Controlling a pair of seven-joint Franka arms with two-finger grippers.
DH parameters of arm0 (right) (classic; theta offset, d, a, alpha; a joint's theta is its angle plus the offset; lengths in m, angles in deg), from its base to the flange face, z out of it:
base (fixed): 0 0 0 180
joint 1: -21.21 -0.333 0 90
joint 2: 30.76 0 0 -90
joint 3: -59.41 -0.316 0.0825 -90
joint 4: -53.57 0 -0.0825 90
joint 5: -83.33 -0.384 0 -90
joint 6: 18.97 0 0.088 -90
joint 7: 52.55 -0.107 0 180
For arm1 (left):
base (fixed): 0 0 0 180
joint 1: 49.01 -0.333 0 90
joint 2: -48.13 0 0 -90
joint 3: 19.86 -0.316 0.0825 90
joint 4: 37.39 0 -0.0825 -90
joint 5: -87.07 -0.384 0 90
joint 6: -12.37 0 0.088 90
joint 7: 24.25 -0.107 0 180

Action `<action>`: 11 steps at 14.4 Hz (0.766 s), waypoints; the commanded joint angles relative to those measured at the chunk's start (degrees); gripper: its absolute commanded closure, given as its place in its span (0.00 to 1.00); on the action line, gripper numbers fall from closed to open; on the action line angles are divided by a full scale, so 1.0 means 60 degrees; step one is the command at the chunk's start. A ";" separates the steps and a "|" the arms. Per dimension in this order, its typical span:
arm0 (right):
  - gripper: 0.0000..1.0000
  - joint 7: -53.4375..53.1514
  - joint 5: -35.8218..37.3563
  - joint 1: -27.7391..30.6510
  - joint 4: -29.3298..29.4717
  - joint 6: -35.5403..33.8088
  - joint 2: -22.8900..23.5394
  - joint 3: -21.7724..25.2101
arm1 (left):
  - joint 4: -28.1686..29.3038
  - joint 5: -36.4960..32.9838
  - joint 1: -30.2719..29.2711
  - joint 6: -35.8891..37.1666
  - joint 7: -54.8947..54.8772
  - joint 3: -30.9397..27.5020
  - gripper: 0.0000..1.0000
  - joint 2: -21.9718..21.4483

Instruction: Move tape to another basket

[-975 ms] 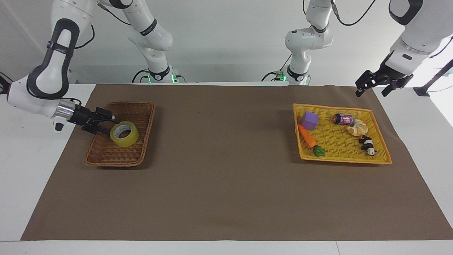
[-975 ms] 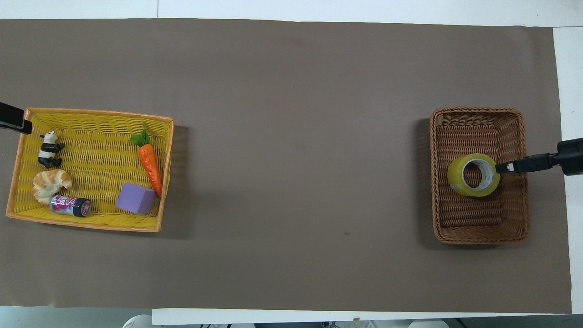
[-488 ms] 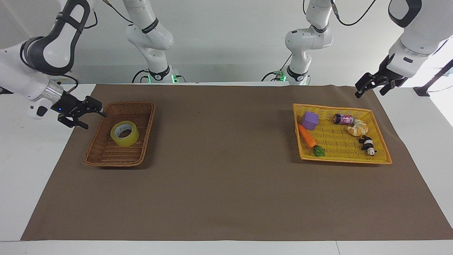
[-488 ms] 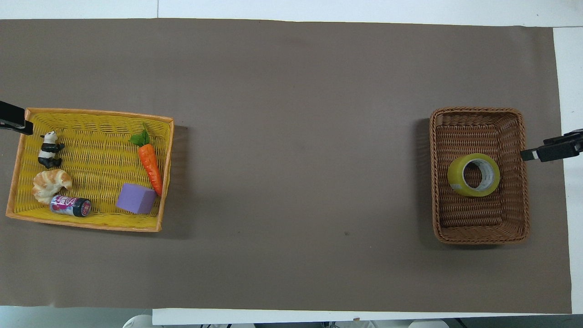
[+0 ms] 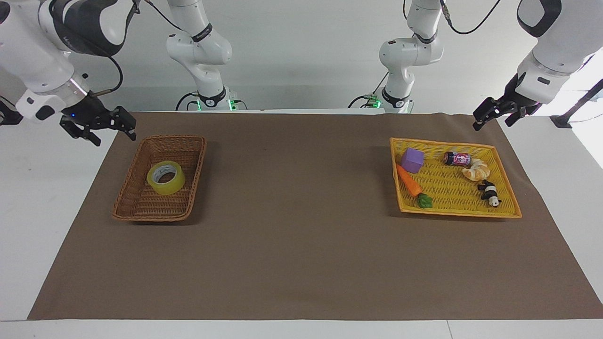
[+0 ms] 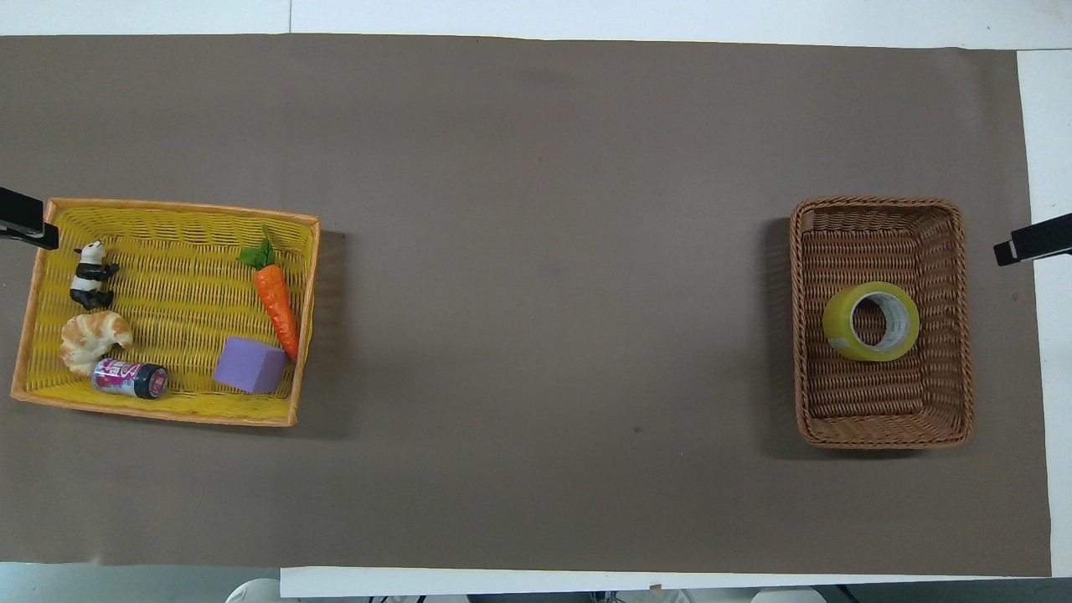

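The yellow tape (image 5: 165, 177) lies flat in the brown wicker basket (image 5: 198, 162) at the right arm's end of the table; it also shows in the overhead view (image 6: 871, 322), in the middle of that basket (image 6: 965, 368). My right gripper (image 5: 115, 139) is open and empty, raised over the mat's edge beside the basket's outer long side; only its tip (image 6: 1034, 241) shows from above. My left gripper (image 5: 493, 123) is open and empty, waiting in the air at the other end, by the yellow tray.
A shallow yellow-orange tray (image 5: 459, 213) at the left arm's end holds a purple cube (image 5: 412, 160), a carrot (image 5: 408, 181), a small can (image 5: 456, 158), a croissant (image 5: 476, 170) and a panda figure (image 5: 490, 193). The brown mat (image 5: 301, 212) lies between the baskets.
My right gripper drew back up out of the basket. The left arm barely moved.
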 commanded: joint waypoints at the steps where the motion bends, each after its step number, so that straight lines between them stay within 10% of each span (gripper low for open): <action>1: 0.00 -0.0710 0.0512 -0.0489 0.0389 -0.0633 -0.0021 0.0021 | 0.0295 -0.0133 0.0068 0.0075 0.0107 0.0011 0.00 -0.0295; 11: 0.00 -0.1003 0.0161 -0.0988 0.0491 -0.1103 0.0007 0.0855 | 0.0295 -0.0133 0.0010 0.0075 0.0107 0.0011 0.00 -0.0295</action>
